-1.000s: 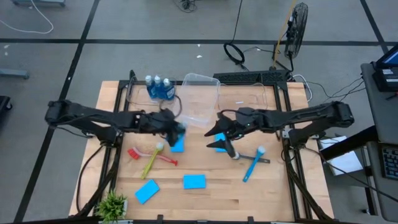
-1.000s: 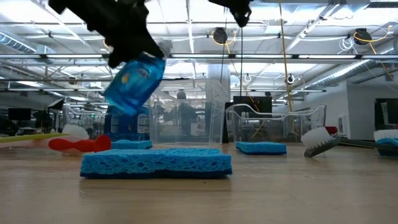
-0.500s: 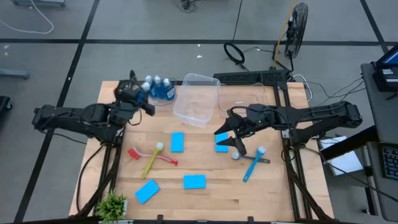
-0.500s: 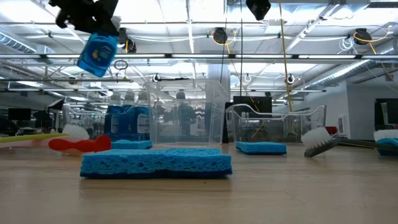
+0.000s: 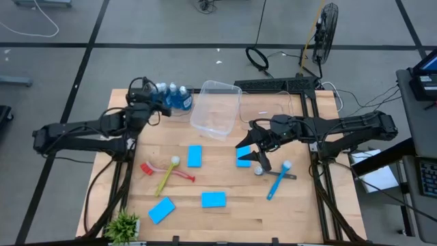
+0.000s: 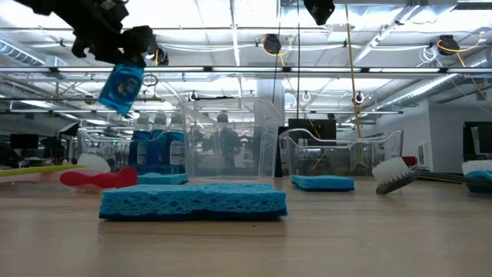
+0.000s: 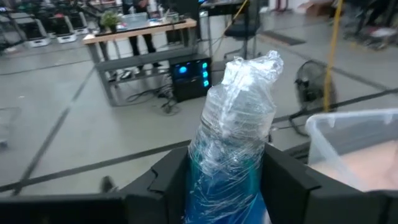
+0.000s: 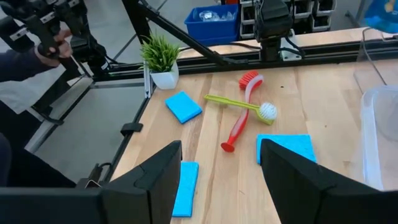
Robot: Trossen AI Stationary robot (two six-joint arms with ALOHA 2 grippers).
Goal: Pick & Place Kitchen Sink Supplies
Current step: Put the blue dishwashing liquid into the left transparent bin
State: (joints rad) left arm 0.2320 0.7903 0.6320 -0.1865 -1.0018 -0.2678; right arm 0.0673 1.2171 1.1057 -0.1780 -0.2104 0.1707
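Wooden table [image 5: 300, 205] below, my left gripper [image 5: 145, 102] is clamped on a soap bottle [image 6: 121, 85], up beside the bottles [image 5: 176, 97] already in the bin [image 5: 142, 106]. I think lowering comes next. My right gripper [image 5: 247, 152] hangs apart over a sponge [image 5: 243, 156].

Standing soap bottles [image 5: 175, 96] and a clear bin [image 5: 217, 109] crowd the table's [image 5: 307, 212] far-left corner.
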